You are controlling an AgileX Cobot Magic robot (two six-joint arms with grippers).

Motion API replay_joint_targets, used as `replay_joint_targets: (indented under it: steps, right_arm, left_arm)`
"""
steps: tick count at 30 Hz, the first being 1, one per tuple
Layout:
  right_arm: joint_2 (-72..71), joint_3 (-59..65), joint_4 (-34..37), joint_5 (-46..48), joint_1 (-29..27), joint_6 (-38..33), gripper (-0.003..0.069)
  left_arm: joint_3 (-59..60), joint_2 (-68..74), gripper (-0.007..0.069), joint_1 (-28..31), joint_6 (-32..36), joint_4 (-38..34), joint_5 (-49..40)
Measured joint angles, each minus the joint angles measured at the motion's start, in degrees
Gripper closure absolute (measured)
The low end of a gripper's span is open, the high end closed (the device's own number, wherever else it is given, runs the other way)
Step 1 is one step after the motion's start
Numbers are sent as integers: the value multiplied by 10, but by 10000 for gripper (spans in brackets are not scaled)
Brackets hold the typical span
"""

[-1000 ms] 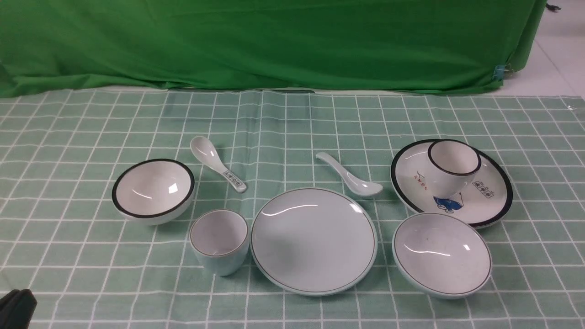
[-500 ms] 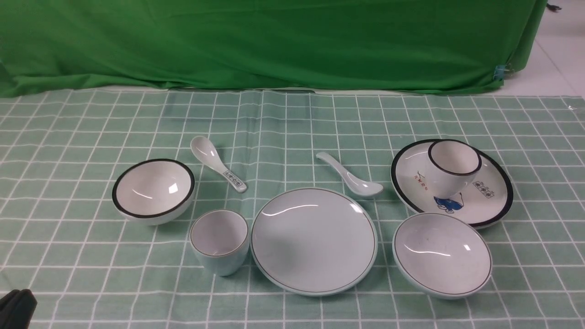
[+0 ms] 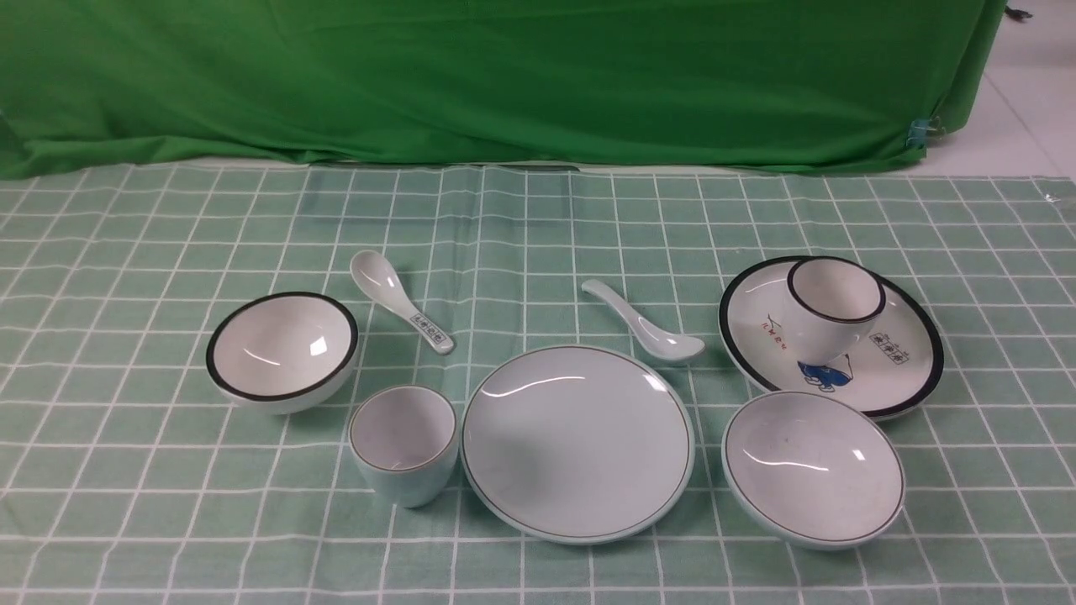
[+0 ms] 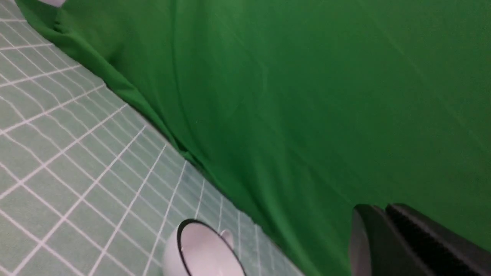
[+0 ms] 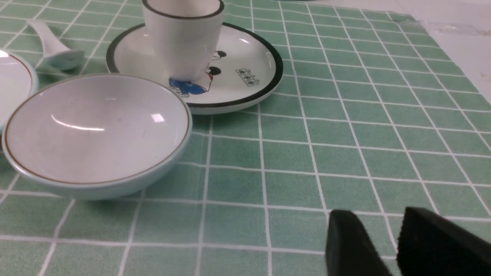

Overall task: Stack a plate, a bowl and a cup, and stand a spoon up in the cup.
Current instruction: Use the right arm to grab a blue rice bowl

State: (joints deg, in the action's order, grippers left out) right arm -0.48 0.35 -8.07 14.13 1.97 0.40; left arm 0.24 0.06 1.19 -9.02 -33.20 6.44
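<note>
On the green checked cloth [image 3: 538, 235] the plate, bowl and cup are not stacked yet. The plate [image 3: 577, 444] lies flat in the middle, near the front. The bowl [image 3: 814, 468] sits just beside it on the right. The cup [image 3: 403, 443] stands just beside it on the left. The spoon [image 3: 643, 334] lies behind the plate, with its scoop close to the plate's back edge.

The right gripper [image 5: 383, 230] hangs low over bare cloth near the bowl. Its two black fingers are part open, with a gap between them, and they hold nothing. The left gripper [image 4: 383, 230] shows only as dark shapes at the edge of its own view, but it is shut and holds nothing.

The biggest risk is picking the wrong dish. A black-rimmed bowl [image 3: 282, 351], a printed spoon [image 3: 402, 301] and a black-rimmed cup [image 3: 832, 311] on a black-rimmed plate [image 3: 891, 370] look much like the right ones and sit near them.

The dishes are smooth and shiny, so a thin rim may slip out of a pinch. Then the bowl could drop and chip. Fingers that come down too closed could bump the rim and shove the bowl into the black-rimmed plate just behind it. The spoon lies flat, so it looks hard to lift. Stood in the cup, it could tip the cup over.
</note>
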Motion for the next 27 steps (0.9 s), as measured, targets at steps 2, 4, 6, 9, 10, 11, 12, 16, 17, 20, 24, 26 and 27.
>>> replay_joint_targets:
  steps: [2, 4, 6, 9, 10, 11, 12, 16, 17, 20, 24, 26, 27]
  right_arm:
    - [0, 0, 0, 0, 0, 0, 417]
    - [0, 0, 0, 0, 0, 0, 417]
    - [0, 0, 0, 0, 0, 0, 417]
    - [0, 0, 0, 0, 0, 0, 417]
    - [0, 0, 0, 0, 0, 0, 417]
    - [0, 0, 0, 0, 0, 0, 417]
    - [0, 0, 0, 0, 0, 0, 417]
    - [0, 0, -25, 0, 0, 0, 417]
    - [0, 0, -44, 0, 0, 0, 417]
    - [0, 0, -61, 0, 0, 0, 417]
    - [0, 0, -59, -17, 0, 9, 417]
    - [0, 0, -29, -43, 0, 55, 417]
    - [0, 0, -11, -54, 0, 84, 417]
  left_arm:
    - [-15, 0, 607, -4, -7, 10, -28]
    - [-85, 18, 607, -22, 5, 55, -129]
    - [-149, 61, 607, -40, 42, 89, -211]
    - [-233, 157, 607, -63, 119, 110, -306]
    - [-267, 204, 607, -71, 150, 111, -340]
    - [-293, 250, 607, -75, 178, 113, -366]
    - [-321, 288, 607, -79, 201, 113, -383]
    - [-392, 413, 607, -80, 265, 81, -406]
    - [-400, 431, 607, -80, 295, 53, -410]
    - [-407, 457, 607, -89, 380, -26, -420]
    - [-408, 456, 607, -114, 424, -47, -424]
    - [-409, 456, 607, -115, 435, -47, -426]
    - [-409, 456, 607, -115, 438, -47, -426]
